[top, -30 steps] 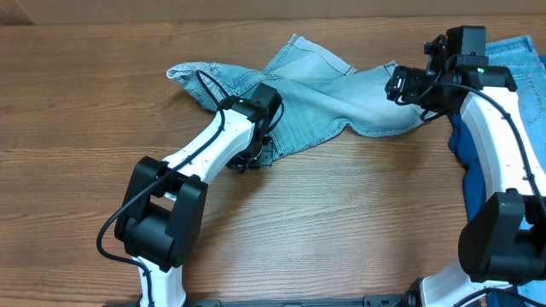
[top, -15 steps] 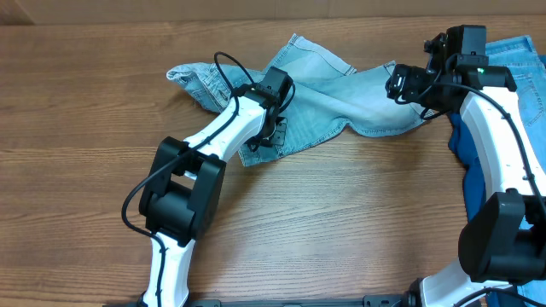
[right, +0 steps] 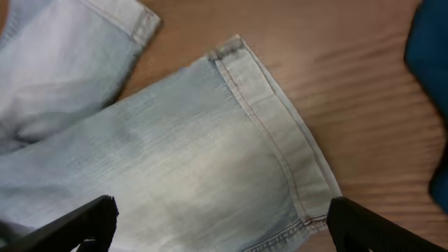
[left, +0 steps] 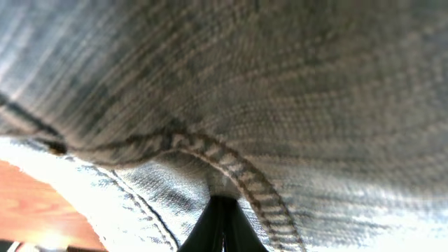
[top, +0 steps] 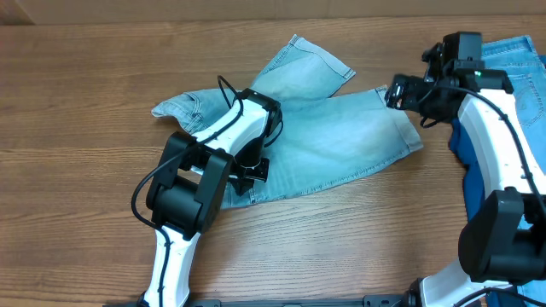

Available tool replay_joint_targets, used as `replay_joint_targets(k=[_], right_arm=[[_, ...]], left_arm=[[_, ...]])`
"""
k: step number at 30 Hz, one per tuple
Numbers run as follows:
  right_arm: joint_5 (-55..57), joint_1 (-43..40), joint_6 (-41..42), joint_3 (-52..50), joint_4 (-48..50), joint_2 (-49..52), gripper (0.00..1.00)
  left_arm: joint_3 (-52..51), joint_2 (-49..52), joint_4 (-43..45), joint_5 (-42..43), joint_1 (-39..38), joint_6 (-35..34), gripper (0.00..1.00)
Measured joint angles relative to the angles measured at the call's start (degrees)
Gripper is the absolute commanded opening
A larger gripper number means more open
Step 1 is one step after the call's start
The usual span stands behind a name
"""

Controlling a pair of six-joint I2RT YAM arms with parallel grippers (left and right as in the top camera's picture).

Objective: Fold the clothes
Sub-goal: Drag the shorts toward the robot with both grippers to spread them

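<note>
Currently: pale, faded light-blue denim shorts (top: 341, 136) lie spread and a little rumpled on the brown wooden table (top: 85, 213), one leg pointing to the far side, the other to the right.

Left pincer (top: 250, 170) sits at the shorts' near-left edge, pressed together on a fold of the denim. The left wrist view shows its tips meeting just under a stitched seam, with cloth draped close over the camera.

Right pincer (right: 224, 222) hovers spread wide above the shorts' right leg hem, holding nothing.

Bright light-blue denim garment (top: 522, 64) and dark blue cloth (top: 461, 145) lie just right of the shorts. In the right wrist view, bare wood shows between hem and dark cloth.

Judgement: the step in hand looks like pulling the shorts' near-left edge toward the near side to spread them flat.
- Keep the pinch on the seam, where the denim is thickest and least likely to slip.
- Lift only enough to clear the layer beneath, then draw the edge nearer in one low pull. A hard drag would pull the whole garment askew.
- The right pincer would serve best by coming down on the right hem as an anchor.
- Draw out the wrinkles, and release only once the cloth lies flat.
- Risks: the thin grip slipping, or a wrinkle left in the cloth.
</note>
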Motion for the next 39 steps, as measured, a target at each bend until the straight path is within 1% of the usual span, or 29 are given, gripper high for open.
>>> replay_joint_targets(k=[1,2,3,4,5,7,8,13,18,25,27,29,32,34,36,37,38,39], right_arm=[[-0.02,0.0,-0.02,-1.05,-0.13,0.07,0.97],[-0.11,0.02,-0.04,-2.08,-0.24,0.09,0.82],[-0.26,0.07,-0.04,-2.71,-0.26,0.09,0.72],[-0.26,0.13,-0.11,-3.5,-0.17,0.09,0.57],[-0.31,0.35,-0.24,-4.81,-0.37,0.09,0.34],[-0.52,0.79,-0.2,-5.9,-0.26,0.09,0.1],[-0.68,1.2,-0.15,-6.84,-0.13,0.09,0.06],[-0.7,3.89,0.24,-13.64,1.55,0.11,0.04],[1.49,4.61,4.61,-22.03,6.78,0.22,0.04],[2.14,4.59,9.31,-26.86,7.96,0.07,0.04],[2.12,4.61,9.7,-26.93,7.98,0.04,0.04],[2.1,4.59,9.94,-26.88,7.85,0.04,0.04],[1.44,4.61,10.21,-26.1,5.64,0.09,0.04],[0.7,4.61,10.36,-23.96,4.61,0.09,0.04],[0.28,4.61,10.34,-20.81,1.7,0.22,0.04],[0.09,4.63,9.73,-17.75,0.35,0.24,0.04],[-0.07,4.85,8.59,-15.61,-1.03,0.42,0.04],[-0.33,5.75,6.78,-12.76,-1.31,0.44,0.04]], left_arm=[[-0.76,0.0,-0.48,0.28,0.0,0.0,0.04],[-1.64,0.0,-0.85,0.81,0.0,-0.02,0.04],[-2.69,-0.07,-1.2,1.33,0.0,-0.02,0.04],[-3.8,-0.24,-1.49,1.77,0.0,-0.02,0.04],[-5.14,-0.46,-1.79,2.23,0.0,-0.02,0.04],[-6.73,-1.07,-1.46,2.49,0.0,-0.07,0.04],[-7.87,-1.6,-1.03,2.67,0.0,-0.28,0.04],[-10.64,-3.06,0.26,3.21,0.0,-1.09,0.04],[-12.5,-3.87,1.14,3.69,0.0,-1.55,0.04],[-16.85,-6.01,3.28,5.29,0.28,-1.95,0.04],[-16.98,-6.21,3.3,5.42,0.28,-1.95,0.04],[-17.2,-6.62,3.19,5.53,0.28,-1.95,0.06],[-19.17,-8.83,3.72,6.25,0.26,-2.12,0.09],[-19.06,-11.04,2.16,6.95,0.26,-2.62,0.09],[-15.52,-15.93,0.57,7.04,0.26,-2.67,0.08],[-9.2,-22.21,0.76,6.97,0.26,-2.84,0.06],[-6.23,-25.16,0.72,5.73,0.26,-3.39,0.04],[-2.95,-28.17,1.05,2.93,0.22,-4.63,0.04]])
